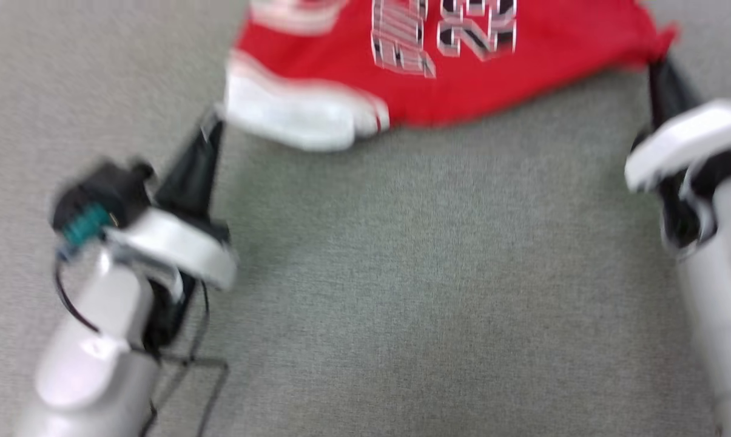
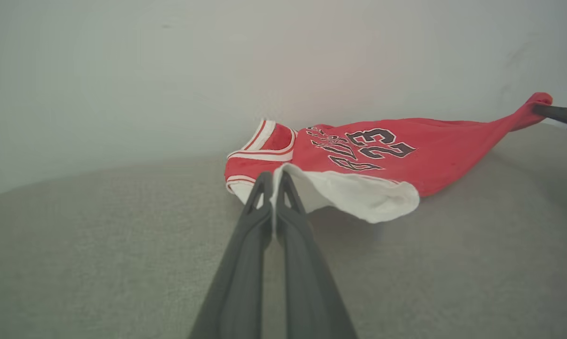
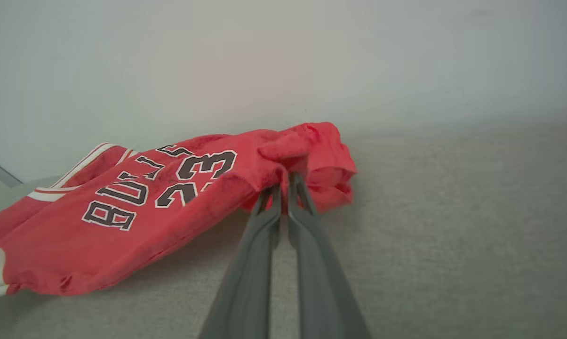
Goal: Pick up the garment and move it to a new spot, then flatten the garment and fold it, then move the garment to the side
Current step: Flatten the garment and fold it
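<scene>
In the head view we see the garment (image 1: 511, 85) stretched across the far part of the grey surface (image 1: 401, 273). The left claw (image 1: 212, 128) meets its white sleeve (image 1: 292, 118) and the right claw (image 1: 657, 65) a red corner; bare room lies toward us. In the left wrist view our left claw is clamped on the sleeve's edge. In the right wrist view the right claw pinches bunched red cloth. We judge the fabric light, limp and quick to sag, so best held at corners. The wall (image 2: 170, 70) stands close behind.
</scene>
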Available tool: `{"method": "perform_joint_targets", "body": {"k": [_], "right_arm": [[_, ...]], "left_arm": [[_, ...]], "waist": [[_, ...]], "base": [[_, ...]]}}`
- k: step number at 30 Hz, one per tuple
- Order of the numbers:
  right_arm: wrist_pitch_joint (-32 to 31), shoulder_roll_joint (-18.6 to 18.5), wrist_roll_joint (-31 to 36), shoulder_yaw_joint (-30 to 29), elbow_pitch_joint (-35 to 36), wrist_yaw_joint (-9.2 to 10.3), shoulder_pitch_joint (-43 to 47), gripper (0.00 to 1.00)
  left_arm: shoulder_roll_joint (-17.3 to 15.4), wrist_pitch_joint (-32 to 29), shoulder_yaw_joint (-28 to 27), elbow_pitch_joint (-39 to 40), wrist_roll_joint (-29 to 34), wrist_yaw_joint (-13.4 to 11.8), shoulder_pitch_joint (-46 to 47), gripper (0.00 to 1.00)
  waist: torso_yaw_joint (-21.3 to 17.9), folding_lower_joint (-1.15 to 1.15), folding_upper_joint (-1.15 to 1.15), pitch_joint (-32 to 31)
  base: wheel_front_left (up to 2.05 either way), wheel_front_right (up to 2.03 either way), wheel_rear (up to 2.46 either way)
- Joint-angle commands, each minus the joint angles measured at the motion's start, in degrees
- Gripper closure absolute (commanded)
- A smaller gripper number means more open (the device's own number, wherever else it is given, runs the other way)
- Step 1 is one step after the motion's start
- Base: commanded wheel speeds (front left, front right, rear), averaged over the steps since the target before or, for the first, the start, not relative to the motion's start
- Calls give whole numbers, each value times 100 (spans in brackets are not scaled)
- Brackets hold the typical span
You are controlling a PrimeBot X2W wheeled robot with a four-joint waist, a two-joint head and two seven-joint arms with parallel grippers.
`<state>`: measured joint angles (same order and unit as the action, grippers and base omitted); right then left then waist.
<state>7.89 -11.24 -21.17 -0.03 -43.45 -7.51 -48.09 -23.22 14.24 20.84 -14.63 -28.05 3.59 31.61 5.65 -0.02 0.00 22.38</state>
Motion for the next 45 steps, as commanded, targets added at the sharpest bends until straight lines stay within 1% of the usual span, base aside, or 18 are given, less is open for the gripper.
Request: {"method": "perform_joint_targets", "body": {"k": [1, 5, 8, 12, 17, 20, 23, 29, 32, 36, 40, 43, 45], "right_arm": [[-52, -56, -112, 63, 62, 5, 254, 100], [-239, -89, -591, 181, 318, 5, 989, 100], [-433, -3, -1028, 219, 548, 5, 1466, 100], [-644, -55, -1378, 335, 897, 5, 2076, 100], [-876, -137, -1447, 413, 1267, 5, 2765, 100], [-989, -195, -1522, 339, 1487, 4, 3143, 100], [-1148, -269, -1502, 312, 1688, 5, 3552, 100], [-1550, -580, -1480, 284, 2168, 5, 4361, 100], [-1833, -691, -1601, 189, 2367, 5, 4729, 100], [-2382, -811, -1909, 99, 2687, 5, 5219, 100], [-2776, -854, -2158, -100, 3133, 4, 5726, 100], [-2969, -759, -2197, -324, 3388, 4, 6047, 100], [-3059, -669, -2209, -429, 3567, 4, 6184, 100]], "left_arm": [[27, -10, 22, 40, -68, -35, -197, 100], [56, -51, 126, 127, -141, -173, -907, 100], [40, -110, 159, 219, -212, -280, -1370, 100], [-68, -217, 161, 400, -312, -397, -1943, 100], [-249, -388, 74, 775, -492, -572, -2641, 100], [-404, -562, 96, 1074, -547, -622, -3045, 100], [-575, -794, 177, 1375, -633, -599, -3442, 100], [-929, -1323, 385, 1943, -797, -531, -4133, 100], [-1084, -1631, 577, 2232, -957, -353, -4432, 100], [-1282, -2064, 833, 2503, -1165, -138, -4738, 100], [-1414, -2350, 942, 2715, -1349, -73, -4923, 100], [-1502, -2413, 944, 2835, -1406, -73, -5004, 100], [-1521, -2340, 886, 2898, -1392, -95, -4988, 100]], "waist": [[56, 2, 0, -345], [53, 2, 0, -665], [52, 2, 0, -896], [53, 2, 0, -1205], [78, 2, 0, -1531], [104, 2, 0, -1702], [125, 2, 0, -1883], [174, 2, 0, -2153], [183, 2, 0, -2236], [228, 2, 0, -2336], [263, 2, 0, -2385], [273, 2, 0, -2400], [271, 2, 0, -2398]], "base": [[0, 0, 0], [0, 0, 0], [0, 0, 0], [0, 0, 0], [0, 0, 0], [0, 0, 0], [0, 0, 0], [0, 0, 0], [0, 0, 0], [0, 0, 0], [0, 0, 0], [0, 0, 0], [0, 0, 0]]}}
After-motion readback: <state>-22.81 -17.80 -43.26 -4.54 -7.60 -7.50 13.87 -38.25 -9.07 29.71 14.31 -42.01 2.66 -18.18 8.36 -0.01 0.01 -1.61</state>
